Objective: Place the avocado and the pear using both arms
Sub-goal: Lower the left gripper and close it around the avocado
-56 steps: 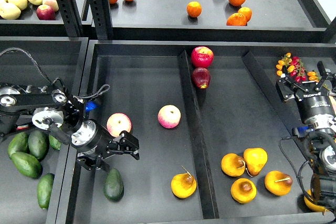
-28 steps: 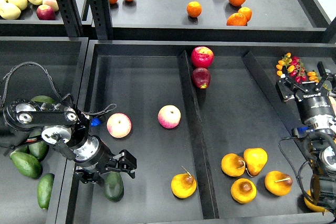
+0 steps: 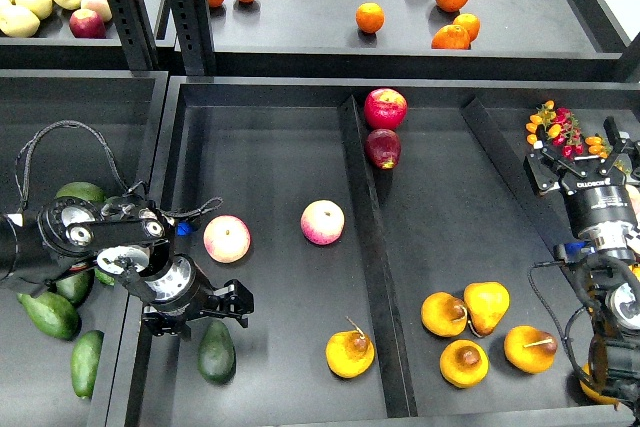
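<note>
The dark green avocado lies in the left compartment of the black tray, near its front left corner. My left gripper is open and empty, just behind the avocado's far end. The yellow-orange pear with a thin stem lies near the front of the same compartment, against the divider. My right gripper is at the far right, open and empty, next to a bunch of small red and orange fruit.
Two pink-yellow apples lie mid-compartment. Several more pears and two red apples lie right of the divider. Lighter green avocados fill the left bin. Oranges sit on the back shelf.
My left arm has folded in and its gripper has moved down and left, closer to the dark avocado. The avocado, pear and right arm have not moved.
</note>
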Available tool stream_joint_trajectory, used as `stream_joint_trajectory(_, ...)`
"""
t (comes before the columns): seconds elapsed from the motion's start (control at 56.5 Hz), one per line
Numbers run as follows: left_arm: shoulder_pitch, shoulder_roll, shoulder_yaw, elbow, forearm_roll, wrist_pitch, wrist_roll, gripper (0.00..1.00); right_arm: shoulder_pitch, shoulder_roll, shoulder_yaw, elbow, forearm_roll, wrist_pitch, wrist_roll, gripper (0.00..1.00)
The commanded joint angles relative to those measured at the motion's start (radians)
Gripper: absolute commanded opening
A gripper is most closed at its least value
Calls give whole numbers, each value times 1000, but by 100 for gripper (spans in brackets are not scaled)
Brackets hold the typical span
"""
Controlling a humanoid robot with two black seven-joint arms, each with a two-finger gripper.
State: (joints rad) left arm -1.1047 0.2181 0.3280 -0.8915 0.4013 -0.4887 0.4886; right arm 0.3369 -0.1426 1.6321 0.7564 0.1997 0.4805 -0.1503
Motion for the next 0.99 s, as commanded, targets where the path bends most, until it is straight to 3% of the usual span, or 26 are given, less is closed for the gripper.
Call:
stream_joint_trajectory(0.0, 17, -9, 0, 19, 30, 0, 0, 100, -4, 0, 0, 4, 0, 1, 0, 100)
stream_joint_trajectory(0.974, 52, -66, -1, 66, 30, 0, 0, 100, -4, -5, 2, 18, 0, 7, 0, 100)
